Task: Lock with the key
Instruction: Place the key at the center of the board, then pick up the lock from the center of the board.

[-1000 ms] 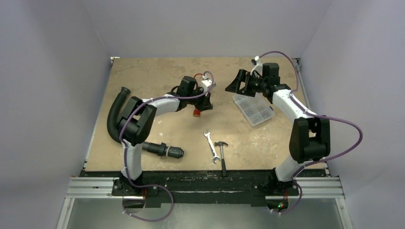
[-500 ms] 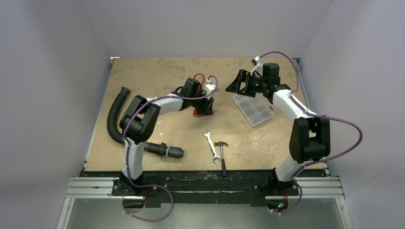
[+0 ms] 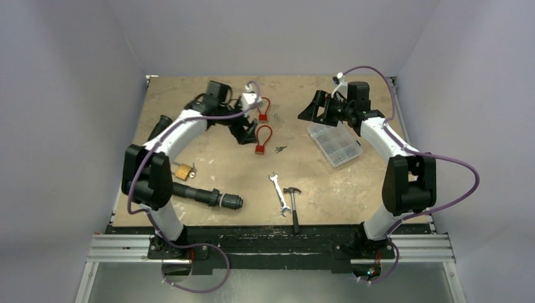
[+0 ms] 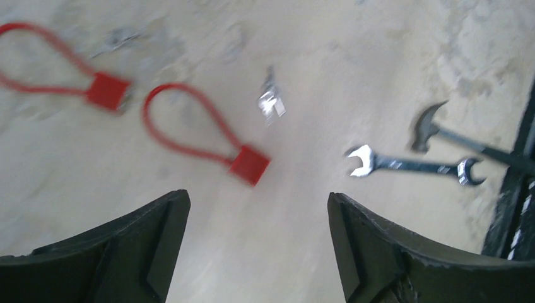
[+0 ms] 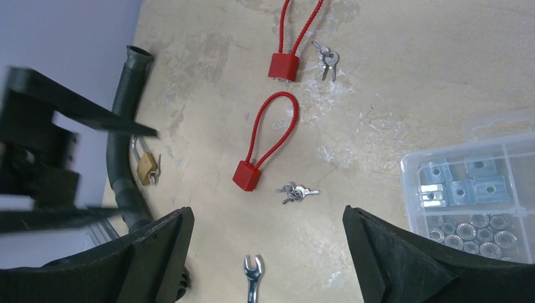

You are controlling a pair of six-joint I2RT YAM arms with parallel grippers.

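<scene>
Two red cable locks lie mid-table, the nearer one and the farther one. A small bunch of keys rests just right of the nearer lock. A second bunch lies beside the farther lock. A brass padlock sits by the black hose. My left gripper hangs open and empty just left of the red locks. My right gripper is open and empty, raised at the back right.
A clear compartment box of nuts stands right of the keys. A wrench and a small hammer lie near the front. A black corrugated hose and pipe fitting occupy the left side.
My left gripper has opened and swung left and back, away from the nearer red lock, which now lies free on the table. The right arm has not moved.
</scene>
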